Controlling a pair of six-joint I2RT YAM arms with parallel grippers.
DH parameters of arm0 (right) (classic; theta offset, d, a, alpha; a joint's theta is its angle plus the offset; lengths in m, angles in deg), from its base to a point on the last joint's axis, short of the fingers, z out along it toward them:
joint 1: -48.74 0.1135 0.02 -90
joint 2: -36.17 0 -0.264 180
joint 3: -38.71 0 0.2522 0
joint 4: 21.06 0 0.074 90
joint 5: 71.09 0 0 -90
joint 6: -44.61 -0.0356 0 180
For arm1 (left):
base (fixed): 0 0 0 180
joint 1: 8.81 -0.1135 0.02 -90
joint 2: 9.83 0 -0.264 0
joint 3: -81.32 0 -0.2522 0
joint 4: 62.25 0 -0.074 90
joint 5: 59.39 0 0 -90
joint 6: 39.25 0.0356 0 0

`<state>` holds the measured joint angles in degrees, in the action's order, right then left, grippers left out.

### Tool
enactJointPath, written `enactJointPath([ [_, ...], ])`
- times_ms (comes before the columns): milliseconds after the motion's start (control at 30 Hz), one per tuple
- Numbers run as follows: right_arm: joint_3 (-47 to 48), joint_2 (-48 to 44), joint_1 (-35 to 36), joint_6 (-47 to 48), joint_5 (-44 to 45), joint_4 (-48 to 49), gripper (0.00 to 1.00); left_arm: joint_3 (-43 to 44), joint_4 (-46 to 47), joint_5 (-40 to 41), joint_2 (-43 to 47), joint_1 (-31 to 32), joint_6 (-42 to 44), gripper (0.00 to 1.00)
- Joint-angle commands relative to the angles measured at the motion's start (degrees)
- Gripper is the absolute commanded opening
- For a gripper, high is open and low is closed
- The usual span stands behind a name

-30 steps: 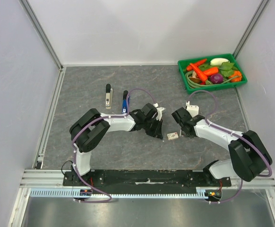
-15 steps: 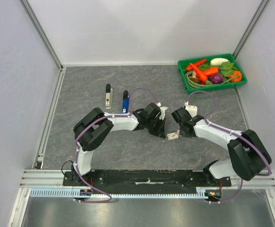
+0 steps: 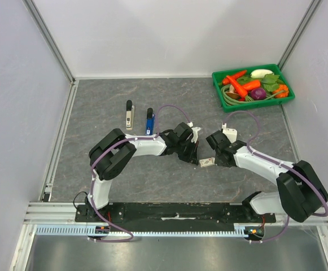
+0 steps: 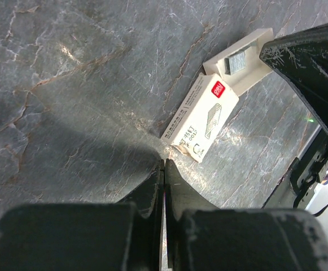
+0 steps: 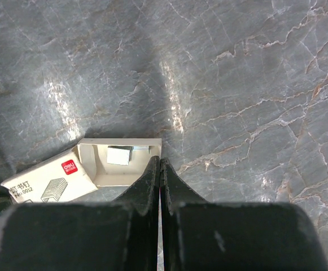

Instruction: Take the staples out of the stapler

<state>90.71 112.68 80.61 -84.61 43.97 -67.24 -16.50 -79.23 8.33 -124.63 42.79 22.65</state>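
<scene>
The left jaws and right jaws are both clenched on nothing, tips flanking the staple box (image 4: 200,125) and its open tray (image 5: 121,164) on the desk (image 3: 96,96). The blue stapler (image 3: 149,120) and the black stapler (image 3: 129,114) lie well apart from both, back-left.

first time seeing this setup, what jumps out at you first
The green tray heaped with bright vegetables in the far right corner stands out most. In the middle, the left gripper and right gripper, both shut, meet from either side at a small white staple box with its inner drawer slid out. A black and white stapler and a blue stapler lie side by side farther back on the left.
</scene>
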Motion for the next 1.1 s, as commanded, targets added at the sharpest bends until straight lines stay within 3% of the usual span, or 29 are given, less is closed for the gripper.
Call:
enactJointPath([
  [0, -0.4, -2.2, 1.2, -2.3, 0.9, -2.1, 0.00, 1.2, -2.1, 3.0, -1.7, 0.5, -0.6, 0.03],
  [1067, -2.3, -3.0, 10.8, -11.1, 4.8, -7.5, 0.00, 2.2, -4.6, 5.3, -1.3, 0.7, 0.6, 0.02],
])
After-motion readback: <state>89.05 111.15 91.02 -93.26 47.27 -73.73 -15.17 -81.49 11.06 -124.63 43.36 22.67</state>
